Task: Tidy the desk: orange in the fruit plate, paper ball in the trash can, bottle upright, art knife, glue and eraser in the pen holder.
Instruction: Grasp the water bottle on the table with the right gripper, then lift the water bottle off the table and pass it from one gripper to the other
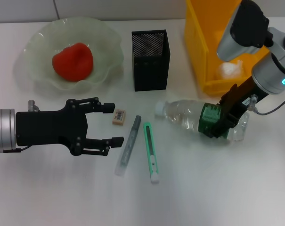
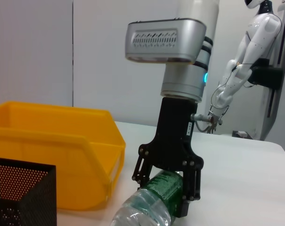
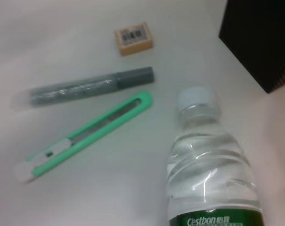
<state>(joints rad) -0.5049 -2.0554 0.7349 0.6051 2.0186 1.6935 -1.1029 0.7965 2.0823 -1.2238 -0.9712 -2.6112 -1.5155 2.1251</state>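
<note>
Your right gripper is clamped across the bottle's green label; it lies on its side, cap toward the pen holder. Your left gripper hovers spread wide, the eraser just beyond its fingertips.

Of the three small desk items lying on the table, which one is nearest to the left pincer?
The eraser, the small tan block with a barcode label. It lies just off the left pincer's tips; the grey glue stick and green knife lie farther away.
</note>
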